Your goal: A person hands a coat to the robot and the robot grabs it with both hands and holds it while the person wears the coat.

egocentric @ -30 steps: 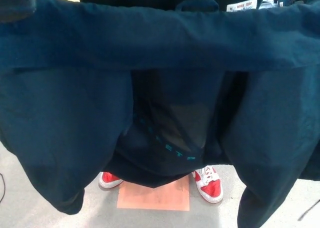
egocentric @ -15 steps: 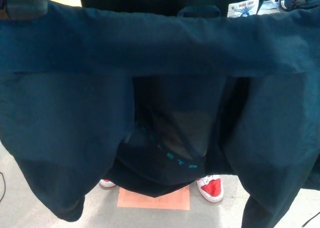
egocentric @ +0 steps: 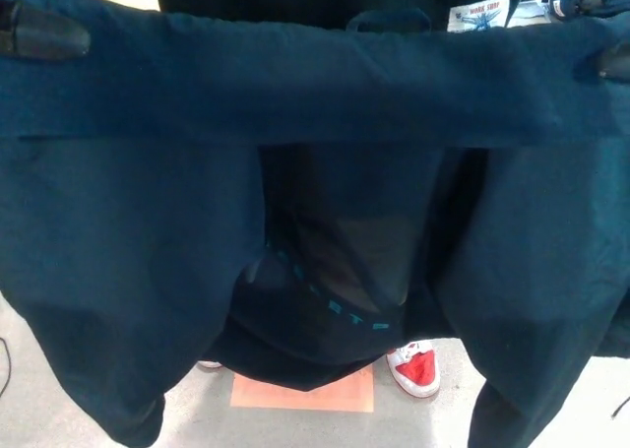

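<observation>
OK, coat (egocentric: 325, 84) is stretched flat across the whole head view, collar edge up top, both front panels hanging down. Left hand (egocentric: 39, 34) clamps the coat's upper left corner, black fingers pinching the fabric. Right hand (egocentric: 615, 62) barely peeks in at the right edge, grip can't be read. Person's red shoe (egocentric: 415, 367) shows below the hem, beside an orange floor mark (egocentric: 305, 391).
</observation>
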